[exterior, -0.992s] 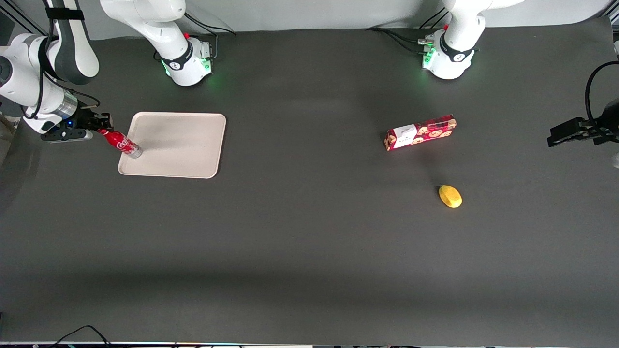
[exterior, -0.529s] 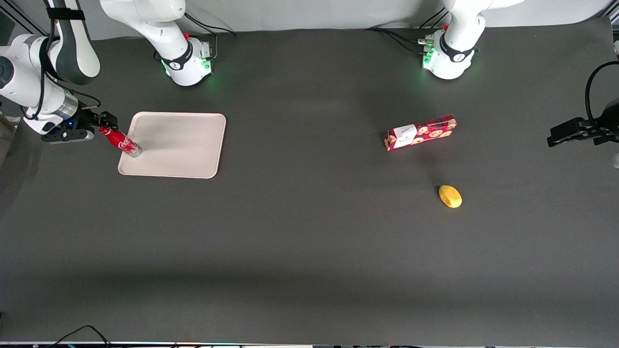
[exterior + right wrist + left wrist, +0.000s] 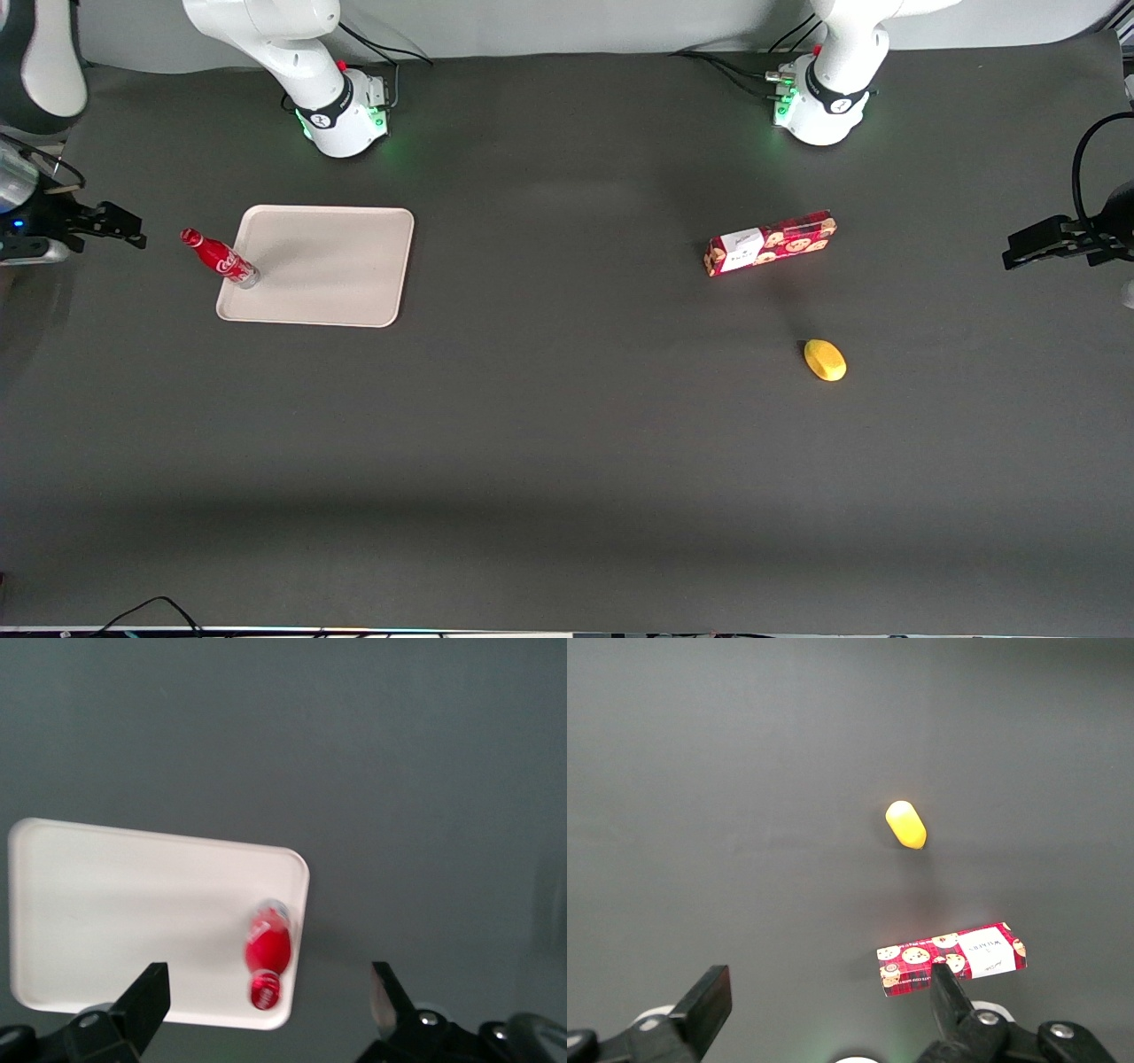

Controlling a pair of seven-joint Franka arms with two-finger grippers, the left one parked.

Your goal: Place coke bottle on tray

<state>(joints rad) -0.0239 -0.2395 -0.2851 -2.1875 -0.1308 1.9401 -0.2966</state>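
Note:
The coke bottle (image 3: 221, 259), red with a red cap, stands upright on the beige tray (image 3: 337, 266), its base just inside the rim near the corner toward the working arm's end and the front camera. My right gripper (image 3: 122, 226) is open and holds nothing; it hangs apart from the bottle, off the tray, toward the working arm's end of the table. In the right wrist view the bottle (image 3: 269, 945) shows cap-up on the tray (image 3: 133, 904), well below the wide-open gripper (image 3: 269, 979).
A red cookie box (image 3: 769, 242) (image 3: 951, 960) lies toward the parked arm's end of the table. A yellow lemon-shaped object (image 3: 825, 360) (image 3: 905, 824) lies nearer to the front camera than the box. Both arm bases (image 3: 341, 115) stand along the table's back edge.
The gripper opened and let go of the bottle's cap, then drew away from the tray toward the working arm's end. The bottle stays standing on the tray.

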